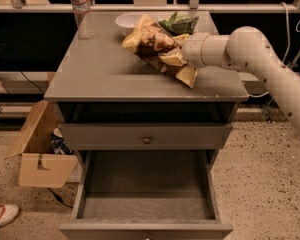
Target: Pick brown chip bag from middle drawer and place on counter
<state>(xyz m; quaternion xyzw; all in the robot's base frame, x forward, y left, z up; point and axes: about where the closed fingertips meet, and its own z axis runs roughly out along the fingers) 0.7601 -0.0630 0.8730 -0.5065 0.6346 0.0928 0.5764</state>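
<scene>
The brown chip bag (150, 41) hangs tilted over the right back part of the counter (105, 69), with its lower yellow-tan end at or just above the surface. My gripper (176, 59) reaches in from the right and is opening at the bag's right half, its fingers mostly hidden by crumpled foil. The middle drawer (145, 184) stands pulled open below, and its grey floor is bare.
A white bowl (127, 21) and a small green bag (179, 23) sit at the back of the counter, with a water bottle (81, 9) at the back left. A closed drawer with a knob (147, 139) is above the open one. A cardboard box (40, 154) and a shoe (0, 214) lie on the floor at left.
</scene>
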